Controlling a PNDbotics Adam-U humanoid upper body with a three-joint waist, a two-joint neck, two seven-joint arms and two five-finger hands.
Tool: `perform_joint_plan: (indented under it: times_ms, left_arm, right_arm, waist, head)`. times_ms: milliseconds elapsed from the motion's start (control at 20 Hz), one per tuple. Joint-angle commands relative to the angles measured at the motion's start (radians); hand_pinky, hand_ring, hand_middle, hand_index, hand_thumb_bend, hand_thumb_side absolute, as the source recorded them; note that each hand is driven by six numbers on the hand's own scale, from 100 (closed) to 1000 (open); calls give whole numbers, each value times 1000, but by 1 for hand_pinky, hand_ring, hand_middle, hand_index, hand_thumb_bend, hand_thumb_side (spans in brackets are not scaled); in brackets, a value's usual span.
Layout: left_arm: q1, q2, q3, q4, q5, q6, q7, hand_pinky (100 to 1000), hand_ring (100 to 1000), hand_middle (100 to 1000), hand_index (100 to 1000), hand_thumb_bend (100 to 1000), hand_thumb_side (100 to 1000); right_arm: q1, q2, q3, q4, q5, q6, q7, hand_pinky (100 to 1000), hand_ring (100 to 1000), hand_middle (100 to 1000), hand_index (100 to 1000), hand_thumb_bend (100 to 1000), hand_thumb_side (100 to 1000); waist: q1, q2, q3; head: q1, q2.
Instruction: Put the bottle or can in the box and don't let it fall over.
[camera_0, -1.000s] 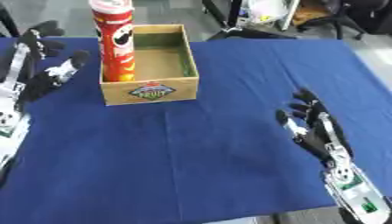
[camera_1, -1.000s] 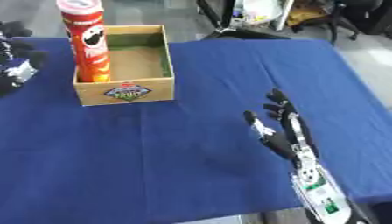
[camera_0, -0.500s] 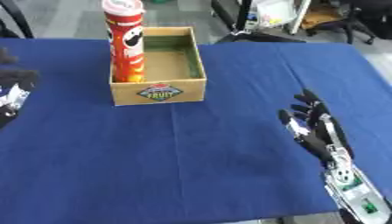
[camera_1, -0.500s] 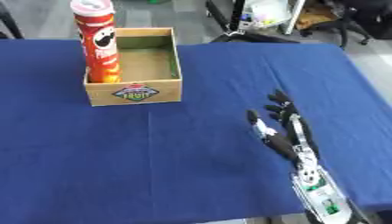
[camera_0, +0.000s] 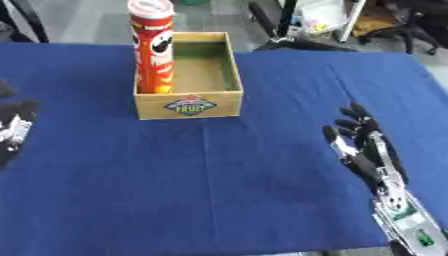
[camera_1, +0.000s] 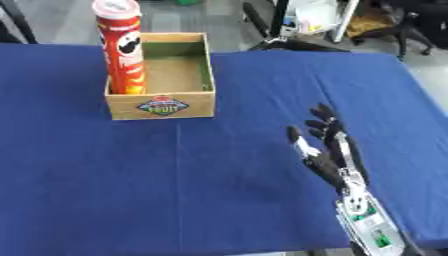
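Left eye view is showing one red can standing upright in the left near corner of one cardboard box, with nothing touching it.

One blue table is carrying the box; two robot hands are showing. The right hand is hovering on the right, well apart from the box, fingers straight and spread, holding nothing. The left hand is showing only at the left edge, holding nothing that I can see; I cannot tell how far its fingers are opening. By my judgement the placing is looking done, so the step in hand is clearing away: doing it well is meaning keeping both hands wide of the tall can and not nudging the box or dragging the cloth under it.
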Motion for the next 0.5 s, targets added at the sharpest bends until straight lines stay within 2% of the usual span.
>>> perform_joint_plan:
  times_ms: [50,500]
  left_arm:
    - [-3,-4,14,-1,-16,-14,-4,751,718,747,883,662,649]
    - [0,-24,18,5,-55,-43,-35,750,714,741,879,644,651]
  right_arm:
    - [-8,-29,-12,-28,-4,-17,-6,853,838,874,1000,481,501]
    - [-10,-28,-14,-42,0,-30,-2,854,838,874,1000,471,494]
  waist:
    - [1,-15,1]
    - [0,-14,1]
  head:
    - [12,4]
    - [3,-4]
